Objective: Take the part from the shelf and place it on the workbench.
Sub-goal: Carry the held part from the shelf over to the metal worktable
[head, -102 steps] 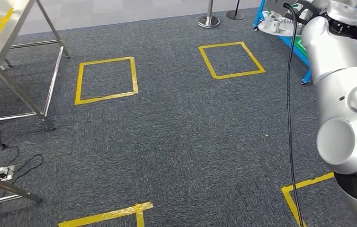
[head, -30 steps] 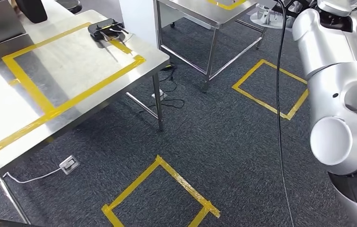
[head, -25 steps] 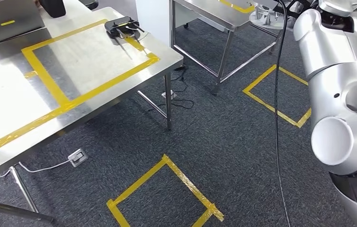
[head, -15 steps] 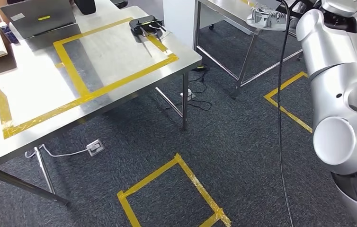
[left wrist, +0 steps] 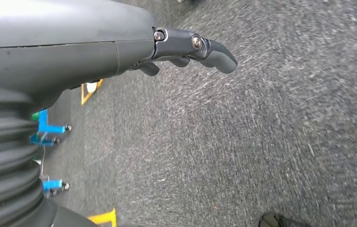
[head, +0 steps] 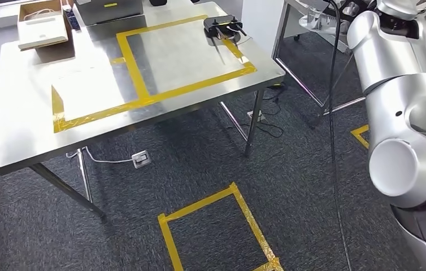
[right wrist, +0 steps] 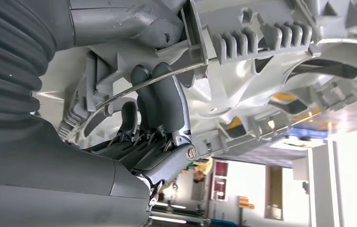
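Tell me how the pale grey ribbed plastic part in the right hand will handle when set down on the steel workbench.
The pale grey ribbed plastic part looks rigid: moulded ribs and walls, so probably no flopping. Thin, hollow shells suggest it is light for its bulk. Its uneven underside may rock on the steel workbench, and the right hand hooks only one edge, so it could swing.

1. Stainless-steel bench (head: 24, 130) on slim metal legs, marked with a rectangle of yellow tape (head: 143, 93).
2. On the bench: a black device with antennas (head: 221, 27) at the rectangle's far corner; a flat cardboard box (head: 41, 28) and a grey laptop (head: 109, 8) along the far edge.
3. Dark grey carpeted floor (head: 290, 186) bearing a yellow tape square (head: 219, 231), and a white power strip (head: 140, 160) with cable under the bench.
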